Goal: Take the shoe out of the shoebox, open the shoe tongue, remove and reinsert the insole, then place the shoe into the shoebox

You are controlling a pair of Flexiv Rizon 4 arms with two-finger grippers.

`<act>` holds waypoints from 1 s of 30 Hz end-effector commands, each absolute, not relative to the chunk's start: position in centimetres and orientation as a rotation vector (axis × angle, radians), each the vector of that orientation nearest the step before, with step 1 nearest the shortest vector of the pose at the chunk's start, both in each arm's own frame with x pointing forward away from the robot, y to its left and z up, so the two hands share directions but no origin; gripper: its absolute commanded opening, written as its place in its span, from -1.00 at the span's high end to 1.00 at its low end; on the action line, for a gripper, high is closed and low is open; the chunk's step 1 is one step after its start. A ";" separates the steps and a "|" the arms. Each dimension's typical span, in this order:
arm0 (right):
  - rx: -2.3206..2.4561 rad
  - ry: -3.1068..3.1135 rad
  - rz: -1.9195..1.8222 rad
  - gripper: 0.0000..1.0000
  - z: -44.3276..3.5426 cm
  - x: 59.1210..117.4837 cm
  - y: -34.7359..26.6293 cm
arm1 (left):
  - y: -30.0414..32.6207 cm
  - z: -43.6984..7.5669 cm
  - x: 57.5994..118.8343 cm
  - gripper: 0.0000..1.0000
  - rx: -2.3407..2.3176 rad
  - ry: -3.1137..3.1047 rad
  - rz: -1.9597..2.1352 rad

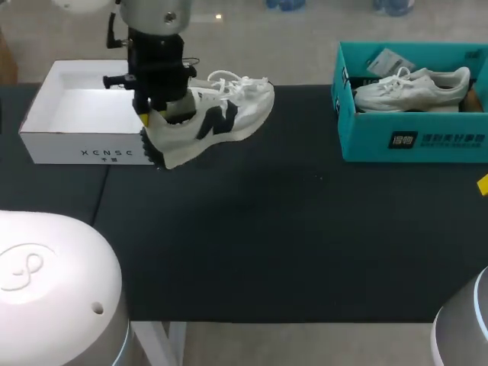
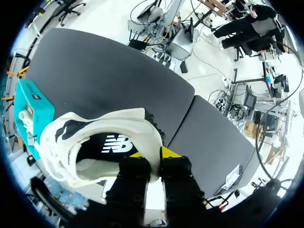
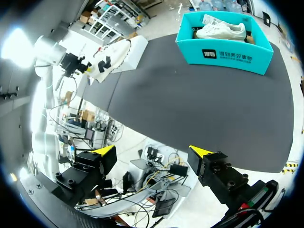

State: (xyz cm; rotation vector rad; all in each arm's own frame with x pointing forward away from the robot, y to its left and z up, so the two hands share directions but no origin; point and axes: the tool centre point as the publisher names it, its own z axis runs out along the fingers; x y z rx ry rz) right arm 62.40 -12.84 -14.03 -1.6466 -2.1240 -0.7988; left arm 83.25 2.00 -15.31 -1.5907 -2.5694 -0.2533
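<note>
A white sneaker (image 1: 217, 118) with a dark side logo hangs tilted above the table, just right of the white shoebox (image 1: 76, 114). My left gripper (image 1: 152, 116) is shut on its heel collar, one yellow-tipped finger inside the shoe and one outside. In the left wrist view the shoe (image 2: 102, 142) spreads ahead of my left gripper (image 2: 151, 154), its dark insole showing inside. My right gripper (image 3: 153, 151) stands open above the table's right part, holding nothing. From there the held sneaker (image 3: 111, 58) shows far off beside the white box (image 3: 137, 47).
A teal shoebox (image 1: 415, 141) at the back right holds another white sneaker (image 1: 412, 86). The same teal box (image 3: 225, 50) shows in the right wrist view and at the table's far end (image 2: 28, 111) in the left wrist view. Black mat (image 1: 290, 229) covers the table.
</note>
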 end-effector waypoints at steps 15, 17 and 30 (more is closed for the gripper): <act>-1.687 -2.120 -0.882 -1.00 -14.2 61.5 -12.9 | 14.4 -14.1 92.6 1.00 -2.125 -2.307 -0.266; -1.687 -2.120 -0.882 -1.00 -14.2 61.5 -12.9 | 14.8 -14.2 93.4 1.00 -2.075 -2.357 -0.310; -1.687 -2.120 -0.882 -1.00 -14.2 61.5 -12.9 | 14.7 -14.2 93.9 1.00 -1.990 -2.405 -0.331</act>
